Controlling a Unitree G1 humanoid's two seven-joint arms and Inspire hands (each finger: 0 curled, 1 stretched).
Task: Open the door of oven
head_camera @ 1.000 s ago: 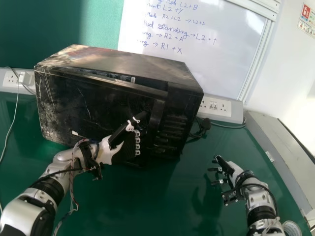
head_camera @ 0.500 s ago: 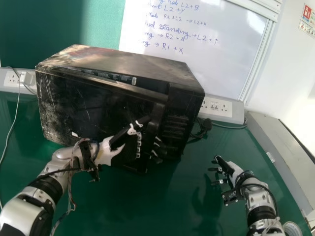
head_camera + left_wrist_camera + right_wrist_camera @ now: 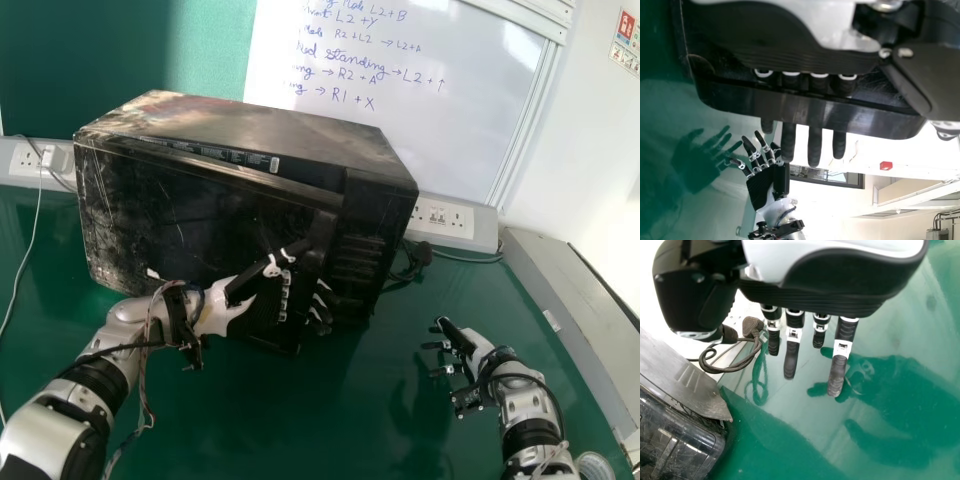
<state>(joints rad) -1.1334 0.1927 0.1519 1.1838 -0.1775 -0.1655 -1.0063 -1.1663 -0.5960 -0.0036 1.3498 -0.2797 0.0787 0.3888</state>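
1. Location of oven: the scratched black box-shaped oven [image 3: 250, 118] stands on the glossy green table [image 3: 350, 410], ahead of the robot. Its flat black door [image 3: 165, 215] faces the robot and stands slightly ajar, with a narrow gap along the top.

2. Position relative to hand: the left robot hand [image 3: 262, 308], white and black, is at the door's free side, by the raised dark edge strip [image 3: 321, 238]. The palm is on the hinge side of that strip; the fingers pass behind it, and the black fingertips [image 3: 815, 147] emerge past it, toward the control side of the oven.

3. Change noted: against the head view of one second ago, the door has swung outward slightly. Its lower free corner sits farther from the oven body, and the printed strip above the door is more exposed. The left robot hand has moved a little with it. The right arm shows no change.

4. Left robot hand, condition: partly closed, fingers bent round behind the door's edge strip. The thumb is spread away from the fingers, in front of the door. Firm contact with the strip cannot be confirmed.

5. Right robot hand [image 3: 472, 345], condition: open and empty, fingers loosely extended over the table, well apart from the left robot hand.
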